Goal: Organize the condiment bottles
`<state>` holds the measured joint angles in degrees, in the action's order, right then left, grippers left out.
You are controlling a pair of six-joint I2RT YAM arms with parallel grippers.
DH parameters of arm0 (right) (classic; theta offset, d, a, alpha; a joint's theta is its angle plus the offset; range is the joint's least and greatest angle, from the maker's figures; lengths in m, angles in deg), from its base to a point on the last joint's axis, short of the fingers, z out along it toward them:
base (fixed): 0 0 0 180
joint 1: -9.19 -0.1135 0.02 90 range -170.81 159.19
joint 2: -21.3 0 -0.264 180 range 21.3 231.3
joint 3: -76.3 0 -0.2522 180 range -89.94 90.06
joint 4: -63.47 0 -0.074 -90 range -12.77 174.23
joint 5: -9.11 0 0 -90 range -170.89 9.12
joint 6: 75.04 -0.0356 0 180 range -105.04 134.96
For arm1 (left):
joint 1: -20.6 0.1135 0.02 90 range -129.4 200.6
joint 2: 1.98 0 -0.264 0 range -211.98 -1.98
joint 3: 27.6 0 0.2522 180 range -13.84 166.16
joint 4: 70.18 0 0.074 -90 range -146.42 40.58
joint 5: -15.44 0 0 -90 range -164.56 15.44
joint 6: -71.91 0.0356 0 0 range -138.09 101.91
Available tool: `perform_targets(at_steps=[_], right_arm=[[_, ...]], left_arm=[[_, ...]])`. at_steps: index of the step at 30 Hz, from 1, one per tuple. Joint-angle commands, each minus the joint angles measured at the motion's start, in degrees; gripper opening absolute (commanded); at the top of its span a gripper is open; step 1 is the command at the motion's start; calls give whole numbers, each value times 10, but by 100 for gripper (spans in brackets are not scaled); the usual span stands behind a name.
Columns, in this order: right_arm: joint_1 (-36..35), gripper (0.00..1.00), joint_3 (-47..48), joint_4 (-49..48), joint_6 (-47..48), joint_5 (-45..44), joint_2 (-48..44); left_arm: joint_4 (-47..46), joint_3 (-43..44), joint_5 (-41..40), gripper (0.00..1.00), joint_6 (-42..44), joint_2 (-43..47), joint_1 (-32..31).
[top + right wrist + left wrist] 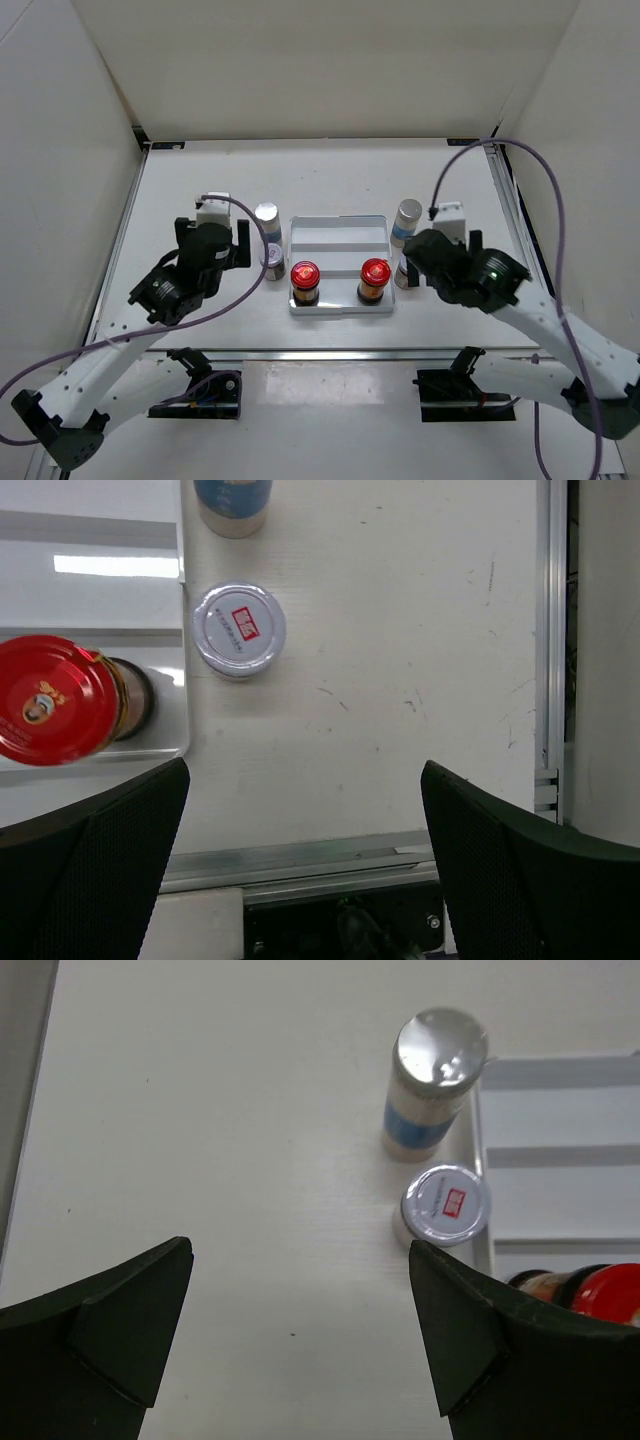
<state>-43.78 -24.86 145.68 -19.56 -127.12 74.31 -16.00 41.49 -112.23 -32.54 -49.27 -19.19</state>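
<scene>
Showing red print on the short jar (446,1205), the left wrist outdoes overhead.

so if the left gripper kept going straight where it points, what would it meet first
Only bare table lies between the left gripper's fingers. The short silver-capped jar stands just ahead of the finger nearer the tray, so that finger would likely touch it first; depth is unclear.

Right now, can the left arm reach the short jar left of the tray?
Probably yes: the left gripper is open, the short jar stands just ahead, though the tray wall may crowd a finger.
</scene>
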Motion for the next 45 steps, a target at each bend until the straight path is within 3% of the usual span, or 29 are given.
perform_targets(at_steps=[1,8,10,17,29,38,39,45], right_arm=[[24,100,31,-50,21,30,82],[219,100,13,-206,95,330,147],[261,100,0,-226,108,371,158],[311,100,-12,-252,120,429,226],[311,100,-36,-266,95,377,299],[311,71,-57,-271,95,366,300],[311,63,-57,-264,95,360,294],[311,34,-29,-224,106,332,277]], left_arm=[[20,-18,15,100,-15,-10,25],[20,-1,18,100,-15,-74,54],[20,-1,18,100,-15,-74,54],[20,-1,18,100,-15,-62,54],[20,-1,18,100,-15,-62,54],[20,-1,7,100,-15,-73,54],[20,-1,7,100,-15,-67,54],[20,-1,7,100,-15,-61,54]])
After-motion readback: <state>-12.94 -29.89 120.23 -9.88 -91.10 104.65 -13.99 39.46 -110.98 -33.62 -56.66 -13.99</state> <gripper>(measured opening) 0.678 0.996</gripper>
